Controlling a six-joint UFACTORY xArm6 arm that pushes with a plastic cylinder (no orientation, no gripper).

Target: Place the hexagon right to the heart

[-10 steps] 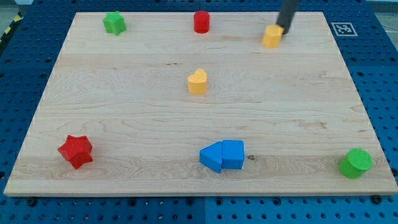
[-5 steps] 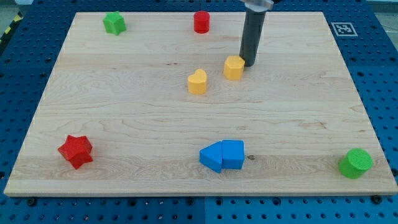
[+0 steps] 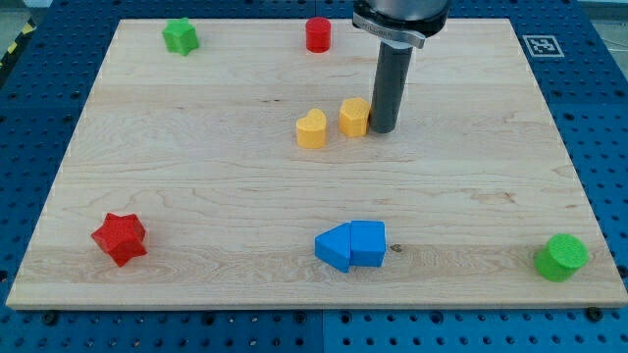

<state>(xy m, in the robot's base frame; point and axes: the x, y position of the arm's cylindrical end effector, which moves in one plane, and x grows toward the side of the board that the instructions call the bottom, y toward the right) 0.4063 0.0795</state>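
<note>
My tip [image 3: 383, 130] stands on the wooden desk [image 3: 196, 176], touching or all but touching the right side of the yellow hexagon [image 3: 354, 117]; the rod rises straight up from it to the round collar at the view's top; there is no hand on this arm, only the rod, so nothing is held and there is no opening to speak of; the yellow hexagon sits just beside the yellow heart [image 3: 311, 128], on the heart's right and slightly higher in the view, with a narrow gap between the two that I cannot call closed; both lie a little above the middle of the desk; at the view's top edge a red cylinder [image 3: 317, 34] stands left of the rod's collar, and farther left, near the top left corner, a green star [image 3: 180, 36]; a red star [image 3: 120, 238] lies near the bottom left corner; near the bottom edge, right of centre, two blue blocks [image 3: 351, 245] touch each other, the left one wedge-like, the right one closer to a cube, though their exact shapes are hard to make out; a green cylinder [image 3: 561, 257] sits at the bottom right corner; a black and white marker tag [image 3: 542, 45] is fixed off the desk's top right corner, on the blue perforated base [image 3: 603, 118]
</note>
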